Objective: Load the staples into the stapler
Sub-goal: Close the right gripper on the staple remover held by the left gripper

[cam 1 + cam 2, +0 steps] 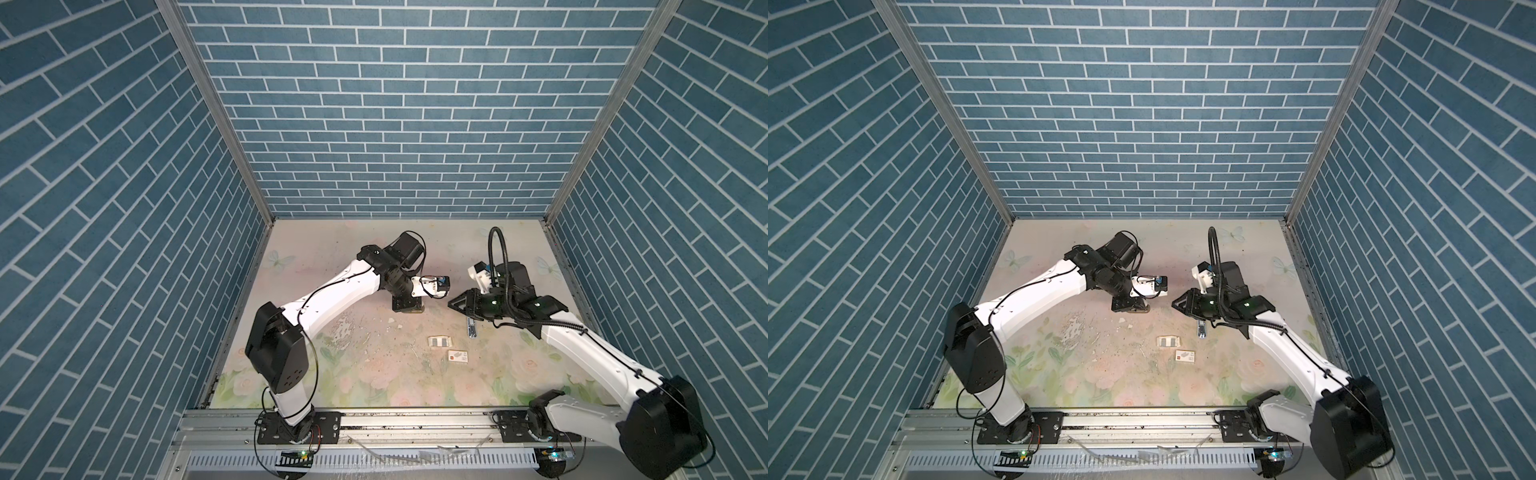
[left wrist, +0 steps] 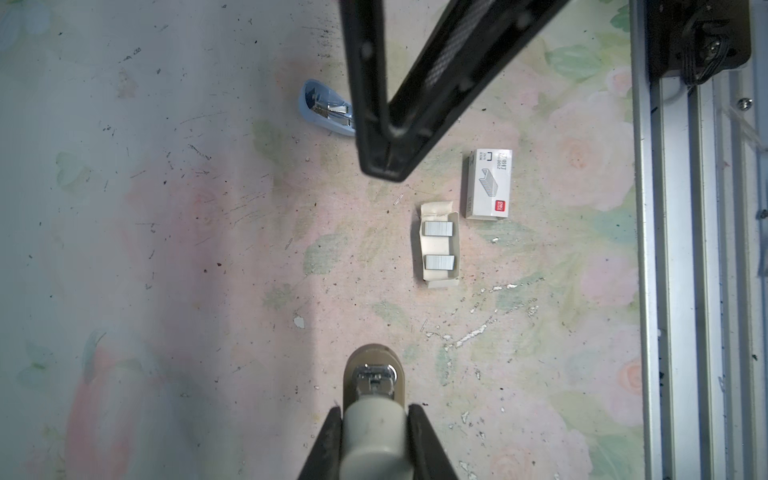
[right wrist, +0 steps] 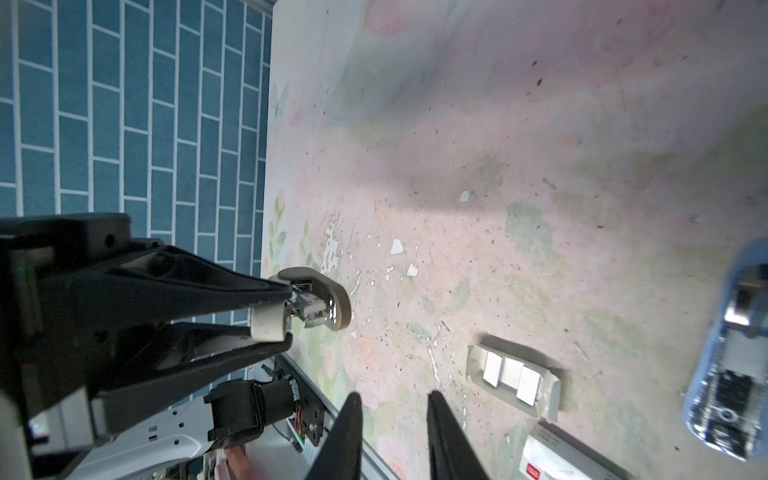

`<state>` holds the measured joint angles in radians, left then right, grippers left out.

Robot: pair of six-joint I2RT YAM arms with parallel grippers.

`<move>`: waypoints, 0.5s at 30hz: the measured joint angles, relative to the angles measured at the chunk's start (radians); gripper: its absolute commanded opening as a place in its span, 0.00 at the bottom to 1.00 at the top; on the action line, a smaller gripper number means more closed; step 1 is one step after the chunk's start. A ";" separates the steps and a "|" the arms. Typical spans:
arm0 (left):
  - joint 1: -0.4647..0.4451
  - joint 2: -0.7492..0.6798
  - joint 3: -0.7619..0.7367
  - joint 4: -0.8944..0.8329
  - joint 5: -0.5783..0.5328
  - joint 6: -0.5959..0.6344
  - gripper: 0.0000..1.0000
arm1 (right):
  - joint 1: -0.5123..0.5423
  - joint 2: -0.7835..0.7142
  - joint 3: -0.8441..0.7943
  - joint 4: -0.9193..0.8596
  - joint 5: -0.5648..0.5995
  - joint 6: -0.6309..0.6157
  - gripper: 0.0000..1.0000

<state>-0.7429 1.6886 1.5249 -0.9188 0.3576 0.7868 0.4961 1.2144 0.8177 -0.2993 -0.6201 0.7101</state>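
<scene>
right, so the left gripper (image 2: 374, 410) had its fingers clamped on the cream top of the tan stapler (image 2: 372, 374), holding it nose-down over the back of the table (image 1: 332, 374). whether the nose touched the surface, i couldn't tell. in the right wrist view the tan base looked swung away from the cream top, with metal showing between them, so i judged the opening step done or nearly done. i couldn't see whether that channel held anything.

the staples (image 2: 439, 245) were the real story. two short grey strips lay side by side in their cardboard tray (image 2: 436, 210) near the middle of the table, well apart from the held stapler. neither gripper was touching them. the white staple box (image 2: 488, 185) lay just beside the tray, toward the front.

the right gripper (image 3: 395, 419) hung in the air to the right of the tan stapler. its fingers (image 3: 351, 419) stood a little apart with nothing between them. a blue stapler (image 3: 731, 365) lay on the table close by, its metal insides facing up, and nobody was holding it.

so by my reckoning the job was only partly done. a strip had yet to be picked from the tray, laid into the channel and the stapler closed on it. the pick looked the fiddly part, with thin strips sitting low in a light tray.
</scene>
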 measured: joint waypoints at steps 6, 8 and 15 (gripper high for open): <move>0.005 -0.071 -0.058 0.018 0.003 -0.050 0.07 | 0.077 0.118 0.041 0.044 -0.066 -0.003 0.29; 0.006 -0.079 -0.068 0.023 0.003 -0.061 0.07 | 0.094 0.137 0.046 0.068 -0.084 -0.002 0.29; 0.006 -0.092 -0.111 0.036 0.003 -0.082 0.07 | 0.121 0.158 0.054 0.115 -0.103 0.000 0.29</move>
<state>-0.7372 1.5967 1.4139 -0.8829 0.3603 0.7048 0.6167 1.3720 0.8715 -0.1841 -0.7231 0.7097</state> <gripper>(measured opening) 0.252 0.291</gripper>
